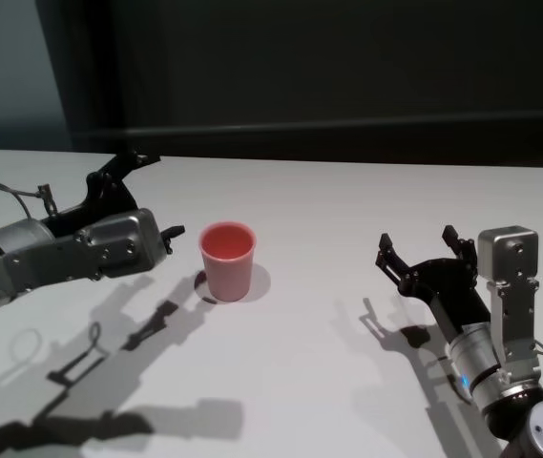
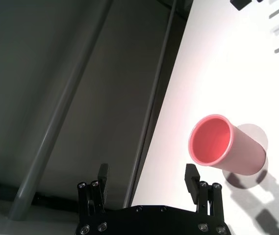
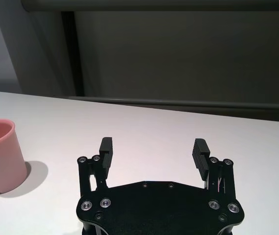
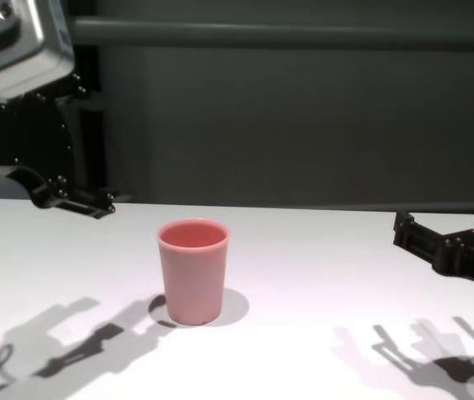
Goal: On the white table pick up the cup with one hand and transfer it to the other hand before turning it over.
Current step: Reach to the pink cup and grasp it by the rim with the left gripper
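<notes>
- Cup [image 1: 227, 260] upright on white table [image 1: 347, 382], mouth up.
- Left gripper [image 1: 147, 196] just beside, wide open, empty.
- Right gripper [image 1: 422, 250] well apart, open, empty.

Upright cup [image 1: 227, 260] between open claws

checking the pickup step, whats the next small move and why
Probably the left gripper should shift toward the cup so its open fingers straddle it. The cup stands upright and untouched on the white table, the left gripper nearest; the right gripper waits open, farther off.
</notes>
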Tool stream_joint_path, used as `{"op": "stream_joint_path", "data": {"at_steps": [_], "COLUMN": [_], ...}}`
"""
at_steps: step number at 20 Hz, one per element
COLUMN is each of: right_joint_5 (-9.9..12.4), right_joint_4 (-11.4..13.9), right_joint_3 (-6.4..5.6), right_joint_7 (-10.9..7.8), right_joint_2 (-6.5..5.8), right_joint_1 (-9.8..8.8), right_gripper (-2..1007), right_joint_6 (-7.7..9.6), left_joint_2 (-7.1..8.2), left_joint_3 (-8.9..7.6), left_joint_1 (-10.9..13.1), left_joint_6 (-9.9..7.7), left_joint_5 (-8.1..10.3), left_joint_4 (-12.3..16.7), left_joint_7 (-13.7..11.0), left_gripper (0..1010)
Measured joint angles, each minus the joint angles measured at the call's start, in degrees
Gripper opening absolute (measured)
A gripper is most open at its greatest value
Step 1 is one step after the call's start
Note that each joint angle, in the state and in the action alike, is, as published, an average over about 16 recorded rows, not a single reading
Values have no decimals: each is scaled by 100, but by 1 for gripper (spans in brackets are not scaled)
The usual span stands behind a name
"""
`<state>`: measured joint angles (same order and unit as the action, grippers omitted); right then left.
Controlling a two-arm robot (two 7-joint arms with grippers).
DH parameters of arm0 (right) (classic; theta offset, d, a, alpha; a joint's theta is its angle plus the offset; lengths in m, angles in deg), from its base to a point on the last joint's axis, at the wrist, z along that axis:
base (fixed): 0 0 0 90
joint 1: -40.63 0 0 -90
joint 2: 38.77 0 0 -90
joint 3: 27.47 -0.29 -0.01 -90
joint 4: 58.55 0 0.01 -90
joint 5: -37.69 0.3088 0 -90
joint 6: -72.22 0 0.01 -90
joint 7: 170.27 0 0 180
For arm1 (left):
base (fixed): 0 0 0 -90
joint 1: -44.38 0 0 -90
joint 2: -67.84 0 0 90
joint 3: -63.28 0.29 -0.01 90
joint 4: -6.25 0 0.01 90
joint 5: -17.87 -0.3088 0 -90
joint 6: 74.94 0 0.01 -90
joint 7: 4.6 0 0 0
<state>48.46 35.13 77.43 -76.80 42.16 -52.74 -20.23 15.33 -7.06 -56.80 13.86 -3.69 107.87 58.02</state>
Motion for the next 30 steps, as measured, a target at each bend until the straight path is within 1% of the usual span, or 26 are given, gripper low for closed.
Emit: {"op": "stream_joint_path", "data": {"at_steps": [3,6,9,13,19,23,26,30], "right_joint_5": [0,0,0,0,0,0,0,0], "right_joint_4": [0,0,0,0,0,0,0,0], "right_joint_3": [0,0,0,0,0,0,0,0], "right_joint_7": [0,0,0,0,0,0,0,0], "right_joint_2": [0,0,0,0,0,0,0,0], "right_joint_1": [0,0,0,0,0,0,0,0], "right_gripper": [1002,1002,1002,1002,1002,1002,1002,1002], "right_joint_6": [0,0,0,0,0,0,0,0], "left_joint_2": [157,272,358,434,522,554,551,503], "left_joint_3": [198,393,584,819,1180,1403,1571,1791], "left_joint_1": [-219,-444,-662,-935,-1343,-1592,-1777,-2016], "left_joint_6": [56,73,83,83,23,-30,-62,-94], "left_joint_5": [-179,-315,-435,-571,-780,-911,-997,-1116], "left_joint_4": [2,-22,-58,-111,-174,-213,-260,-346], "left_joint_7": [-239,-473,-693,-983,-1482,-1801,-2025,-2276], "left_gripper": [1003,1003,1003,1003,1003,1003,1003,1003]}}
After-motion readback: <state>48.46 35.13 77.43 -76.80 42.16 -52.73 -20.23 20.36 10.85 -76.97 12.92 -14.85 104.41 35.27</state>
